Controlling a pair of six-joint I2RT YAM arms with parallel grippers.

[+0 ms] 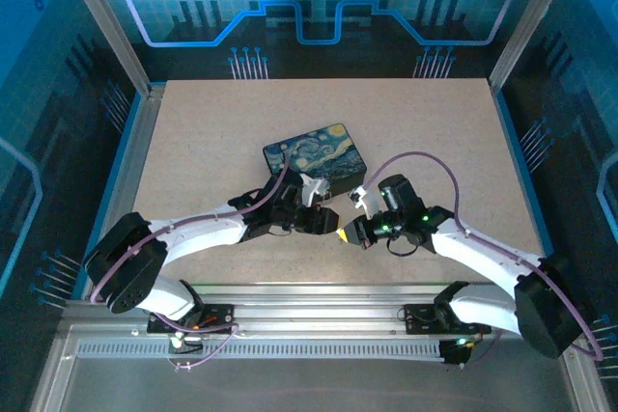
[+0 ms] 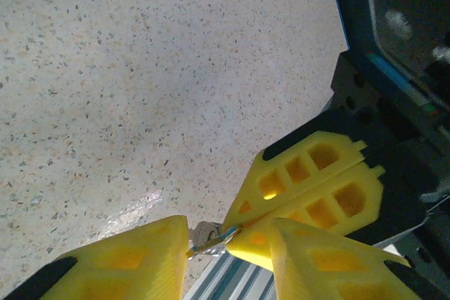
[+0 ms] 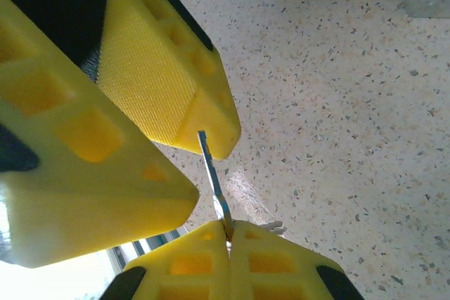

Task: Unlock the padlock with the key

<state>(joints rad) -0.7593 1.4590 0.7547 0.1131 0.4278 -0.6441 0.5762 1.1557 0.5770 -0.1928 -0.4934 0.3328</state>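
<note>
My right gripper is shut on the key, a thin silvery blade that sticks out past its fingertips. The blade's tip reaches in between the yellow fingers of my left gripper. In the left wrist view the key crosses the gap between the left gripper's jaws and touches one finger. The other finger stands clear of it, so the jaws are open, with a narrow gap. From above, the left gripper and right gripper meet tip to tip well above the table. The padlock is hidden.
A black box with a swirly blue painted lid lies on the speckled table just behind both grippers. The metal rail of the table's near edge runs close below them.
</note>
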